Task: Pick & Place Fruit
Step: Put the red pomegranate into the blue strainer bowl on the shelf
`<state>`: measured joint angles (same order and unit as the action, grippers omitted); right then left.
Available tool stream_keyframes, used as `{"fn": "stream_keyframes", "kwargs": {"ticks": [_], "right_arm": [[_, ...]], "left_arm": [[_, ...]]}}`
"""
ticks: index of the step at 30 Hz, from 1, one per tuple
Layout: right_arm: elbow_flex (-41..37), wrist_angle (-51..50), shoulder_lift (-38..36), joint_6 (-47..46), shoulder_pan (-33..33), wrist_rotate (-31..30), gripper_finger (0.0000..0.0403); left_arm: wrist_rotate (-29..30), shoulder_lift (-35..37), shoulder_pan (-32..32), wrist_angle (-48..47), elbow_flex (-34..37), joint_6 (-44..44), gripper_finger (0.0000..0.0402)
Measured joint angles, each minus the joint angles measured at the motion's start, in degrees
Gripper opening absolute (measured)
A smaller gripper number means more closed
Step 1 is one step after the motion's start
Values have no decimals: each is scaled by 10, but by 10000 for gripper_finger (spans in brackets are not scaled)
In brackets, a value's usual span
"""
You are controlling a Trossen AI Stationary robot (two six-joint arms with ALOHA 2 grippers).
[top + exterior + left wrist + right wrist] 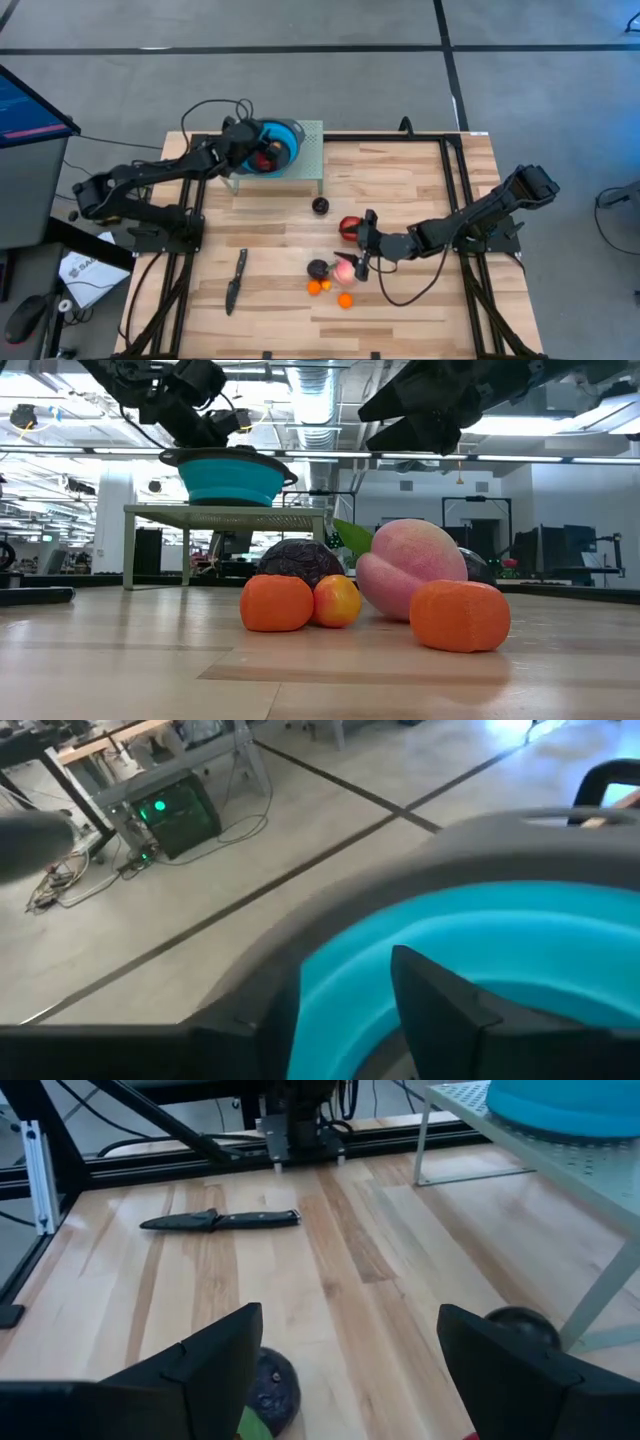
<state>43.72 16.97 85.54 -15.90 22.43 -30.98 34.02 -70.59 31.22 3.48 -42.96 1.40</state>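
Observation:
The blue bowl [283, 138] stands on a pale green raised stand [305, 165] at the table's far left. My left gripper [256, 150] hangs over the bowl's inside [520, 950] with its fingers apart and nothing between them. A red fruit [263, 159] lies in the bowl. Near the table's middle lie a pink fruit [343, 268], a red one [349, 229], a dark purple one [318, 268] and tiny orange ones [345, 299]. My right gripper [362, 252] hovers open beside the pink fruit, between it and the red one; its fingers [200, 1370] stand wide.
A long black knife [236, 280] lies flat near the table's left front. Another dark fruit [320, 205] sits alone by the stand's leg [595, 1295]. Bare wood stretches along the right half and the near edge. A monitor [25, 105] stands off the table's left.

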Motion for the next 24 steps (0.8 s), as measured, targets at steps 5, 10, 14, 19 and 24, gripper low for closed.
{"fn": "stream_keyframes", "kwargs": {"ticks": [5,10,14,19,24], "right_arm": [[12,-53,-21,-4,-16,44,295],[71,-246,-43,24,-54,221,295],[109,-377,-24,108,-76,278,295],[123,-468,-24,131,-107,233,295],[123,-464,-33,123,-129,186,295]], "left_arm": [[0,51,-17,-1,0,14,185],[-11,139,-91,-2,0,32,192],[-86,197,-187,-11,0,32,184],[-104,210,-329,-26,4,33,161],[-93,192,-438,-26,31,7,138]]}}
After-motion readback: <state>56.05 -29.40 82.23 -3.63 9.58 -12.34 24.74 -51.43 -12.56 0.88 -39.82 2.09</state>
